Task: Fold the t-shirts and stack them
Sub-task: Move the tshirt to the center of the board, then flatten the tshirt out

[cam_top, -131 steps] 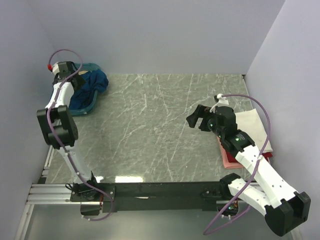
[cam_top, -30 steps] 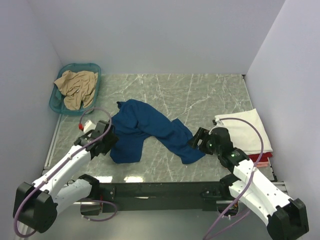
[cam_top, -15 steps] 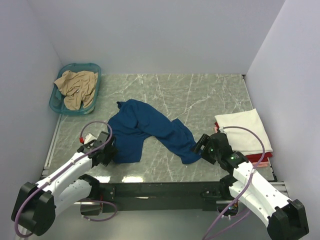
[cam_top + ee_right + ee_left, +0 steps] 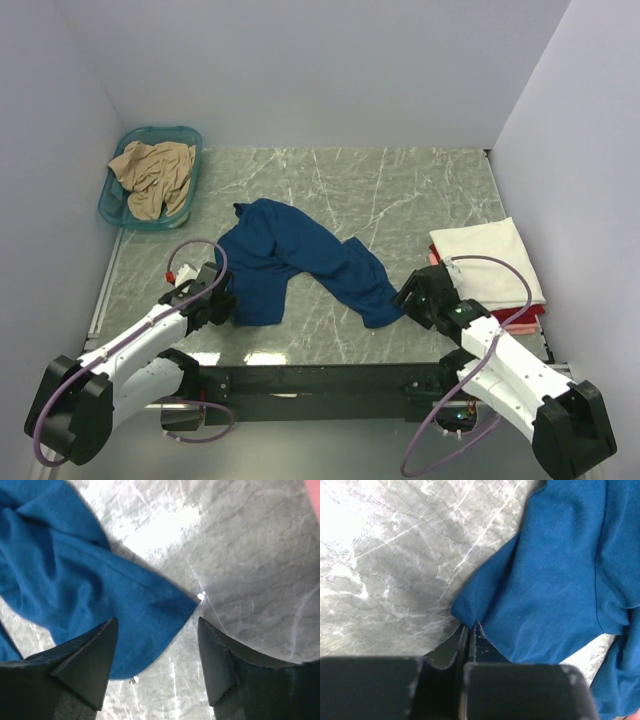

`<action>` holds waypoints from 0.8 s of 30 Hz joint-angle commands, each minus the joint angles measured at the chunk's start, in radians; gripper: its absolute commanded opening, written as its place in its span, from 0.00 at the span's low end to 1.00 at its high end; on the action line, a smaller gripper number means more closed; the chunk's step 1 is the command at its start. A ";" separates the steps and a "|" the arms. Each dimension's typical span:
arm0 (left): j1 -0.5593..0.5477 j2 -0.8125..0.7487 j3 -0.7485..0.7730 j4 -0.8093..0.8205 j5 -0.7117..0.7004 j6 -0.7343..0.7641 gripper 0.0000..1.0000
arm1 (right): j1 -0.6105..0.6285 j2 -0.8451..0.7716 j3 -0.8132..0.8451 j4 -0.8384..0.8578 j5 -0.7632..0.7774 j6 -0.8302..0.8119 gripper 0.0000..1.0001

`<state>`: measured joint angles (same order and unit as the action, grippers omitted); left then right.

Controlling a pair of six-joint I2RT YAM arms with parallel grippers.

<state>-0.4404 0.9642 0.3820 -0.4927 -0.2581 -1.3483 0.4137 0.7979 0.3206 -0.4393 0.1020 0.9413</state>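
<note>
**Editor:** What are we looking at, left to right?

**Photographer:** A tan t-shirt (image 4: pixel 152 175) sits crumpled in the teal basket (image 4: pixel 108 205) at the far-left corner of the desk (image 4: pixel 400 190). Near the front edge, the left hand (image 4: pixel 222 300) has closed on the near-left corner of the dark blue t-shirt (image 4: pixel 290 255), which lies rumpled mid-desk. The right hand (image 4: pixel 415 295) is open, its fingers straddling the shirt's near-right corner but not yet holding it. A folded cream-white t-shirt (image 4: pixel 490 262) tops the pile at the right edge.

**Editor:** And the danger?

**Photographer:** The left pinch looks thin, catching only the hem, so a pull could slip it free. If the right hand closes off the corner, it takes marble or nothing, and the cloth drags lopsided. A wide sweep could also nudge the finished pile.
</note>
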 commanded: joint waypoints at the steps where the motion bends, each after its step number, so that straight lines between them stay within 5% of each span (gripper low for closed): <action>1: -0.004 -0.004 0.035 -0.024 -0.007 0.034 0.00 | 0.000 0.033 0.008 0.079 0.057 0.008 0.68; 13: -0.001 -0.104 0.303 -0.197 -0.145 0.164 0.00 | -0.001 0.170 0.182 0.096 0.088 -0.077 0.03; 24: 0.009 -0.156 0.714 -0.317 -0.355 0.379 0.00 | -0.003 0.147 0.656 -0.044 0.254 -0.242 0.00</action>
<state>-0.4385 0.8375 0.9798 -0.7734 -0.5045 -1.0733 0.4141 0.9489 0.8474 -0.4442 0.2558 0.7681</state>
